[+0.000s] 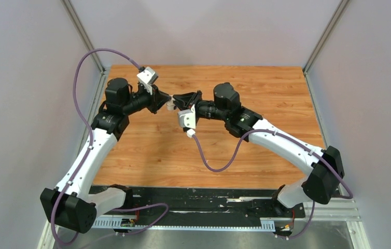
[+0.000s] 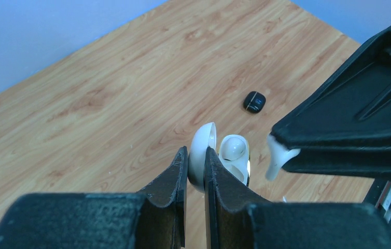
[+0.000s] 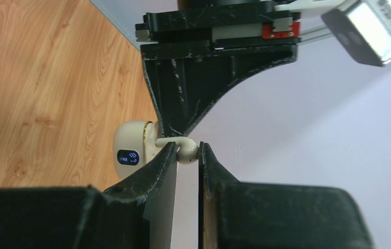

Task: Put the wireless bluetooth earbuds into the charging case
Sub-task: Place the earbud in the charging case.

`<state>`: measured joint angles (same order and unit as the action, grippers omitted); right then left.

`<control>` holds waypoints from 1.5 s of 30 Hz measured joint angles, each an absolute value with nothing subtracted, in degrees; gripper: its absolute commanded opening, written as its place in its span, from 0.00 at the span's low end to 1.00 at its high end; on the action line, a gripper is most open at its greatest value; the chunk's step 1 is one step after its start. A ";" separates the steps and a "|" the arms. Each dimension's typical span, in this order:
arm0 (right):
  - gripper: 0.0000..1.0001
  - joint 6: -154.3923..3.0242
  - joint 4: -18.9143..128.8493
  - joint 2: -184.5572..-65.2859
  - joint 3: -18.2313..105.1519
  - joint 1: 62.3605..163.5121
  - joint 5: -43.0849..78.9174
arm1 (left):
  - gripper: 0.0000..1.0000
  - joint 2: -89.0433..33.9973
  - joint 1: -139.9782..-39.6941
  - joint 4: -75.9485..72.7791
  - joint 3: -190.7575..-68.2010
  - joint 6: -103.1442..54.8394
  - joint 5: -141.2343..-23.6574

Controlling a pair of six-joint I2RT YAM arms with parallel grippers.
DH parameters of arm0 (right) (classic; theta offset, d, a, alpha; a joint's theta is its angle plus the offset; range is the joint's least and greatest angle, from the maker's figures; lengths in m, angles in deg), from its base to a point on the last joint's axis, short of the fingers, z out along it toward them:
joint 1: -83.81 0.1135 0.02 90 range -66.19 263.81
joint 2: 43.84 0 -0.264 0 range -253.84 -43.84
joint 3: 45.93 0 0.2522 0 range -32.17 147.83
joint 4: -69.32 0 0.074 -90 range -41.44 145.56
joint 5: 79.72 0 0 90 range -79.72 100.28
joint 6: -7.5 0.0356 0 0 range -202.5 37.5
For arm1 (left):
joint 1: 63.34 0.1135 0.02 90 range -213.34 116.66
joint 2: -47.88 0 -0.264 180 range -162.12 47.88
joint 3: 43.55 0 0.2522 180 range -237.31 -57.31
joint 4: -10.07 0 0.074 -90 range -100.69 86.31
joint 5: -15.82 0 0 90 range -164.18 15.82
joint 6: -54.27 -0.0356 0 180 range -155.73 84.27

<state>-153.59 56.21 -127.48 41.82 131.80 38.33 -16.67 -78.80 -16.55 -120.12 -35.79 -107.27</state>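
Two end effectors meet in the air above the wooden surface (image 1: pixel 147 150), tips almost touching.

- Left end effector (image 2: pixel 196 155): fingers pressed close, pinching the white charging case (image 2: pixel 234 153) by its opened lid (image 2: pixel 203 142). Case held clear of the surface, cavity turned toward the other arm. Small blue display lit on its shell in the right wrist view.
- Right end effector (image 3: pixel 186 150): fingers nearly together, pinching one white earbud (image 3: pixel 185 151) at its rounded head, stem pointing toward the case.
- The earbud is just beside the case's open side; I cannot tell whether they touch.
- Black case (image 2: pixel 254 101): closed, lying alone on the surface beyond the held case.
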 measured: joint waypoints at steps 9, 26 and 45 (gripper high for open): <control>0.00 -156.60 59.75 -132.79 43.70 134.42 34.35 | 0.00 -14.75 -79.11 -14.08 -119.68 -35.00 -103.86; 0.00 -160.91 62.28 -133.86 44.40 135.16 30.02 | 0.00 -12.21 -79.35 -13.25 -118.85 -34.69 -100.84; 0.00 -162.77 61.89 -133.51 44.27 135.40 30.83 | 0.00 -12.21 -79.39 -11.79 -118.24 -33.89 -100.73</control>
